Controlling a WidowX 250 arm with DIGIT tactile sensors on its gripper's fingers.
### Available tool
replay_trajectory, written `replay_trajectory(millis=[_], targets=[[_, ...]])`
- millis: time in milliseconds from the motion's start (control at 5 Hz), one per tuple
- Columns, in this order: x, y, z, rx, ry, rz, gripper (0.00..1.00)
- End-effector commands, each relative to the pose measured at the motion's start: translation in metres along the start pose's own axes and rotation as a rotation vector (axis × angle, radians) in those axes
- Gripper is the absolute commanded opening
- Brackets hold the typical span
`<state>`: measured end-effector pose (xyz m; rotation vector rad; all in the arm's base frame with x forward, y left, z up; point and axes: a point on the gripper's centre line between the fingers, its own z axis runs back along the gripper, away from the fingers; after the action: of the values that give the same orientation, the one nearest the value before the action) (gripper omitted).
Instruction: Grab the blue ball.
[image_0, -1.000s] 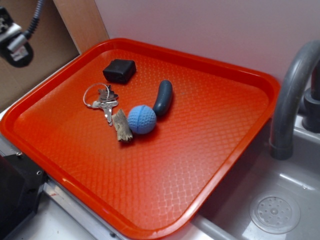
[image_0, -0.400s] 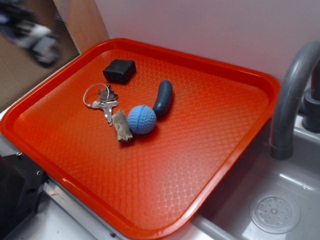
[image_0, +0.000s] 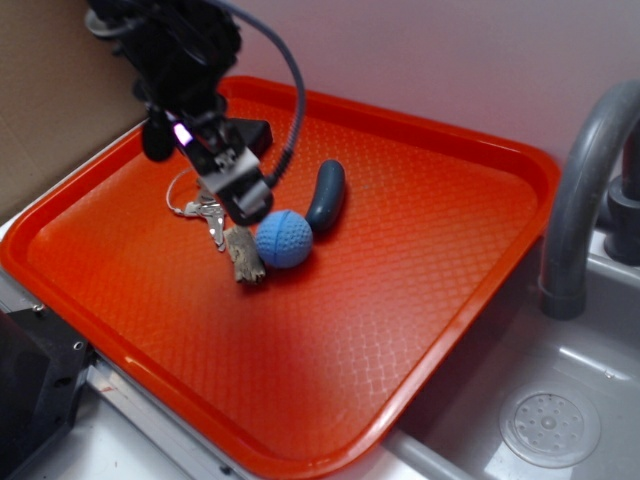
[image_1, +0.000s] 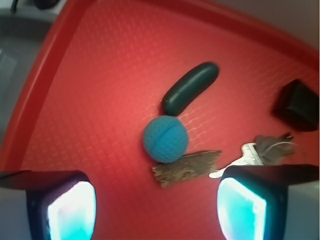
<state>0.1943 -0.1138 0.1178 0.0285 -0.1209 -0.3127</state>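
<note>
The hand (image_1: 156, 210) hangs above the red tray (image_0: 420, 300) with its fingers (image_1: 62, 210) spread wide, holding nothing. The blue ball (image_1: 166, 138) lies on the tray, touching a dark capsule (image_1: 190, 87) and a wood scrap (image_1: 186, 168), beside some keys (image_0: 205, 205).

No legible text, label, brand, number or sign is presented on any surface in either view.
</note>
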Motion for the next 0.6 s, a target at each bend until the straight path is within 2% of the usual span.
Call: replay_trajectory(millis=[0,200,400], targets=[[0.014,0.013,-0.032,-0.057,0.02,-0.035,1.0],[0.023,0.003,-0.061,-0.028,0.037,-0.052,1.0],[0.028,-0.006,-0.083,0.025,0.091,-0.061,1.0]])
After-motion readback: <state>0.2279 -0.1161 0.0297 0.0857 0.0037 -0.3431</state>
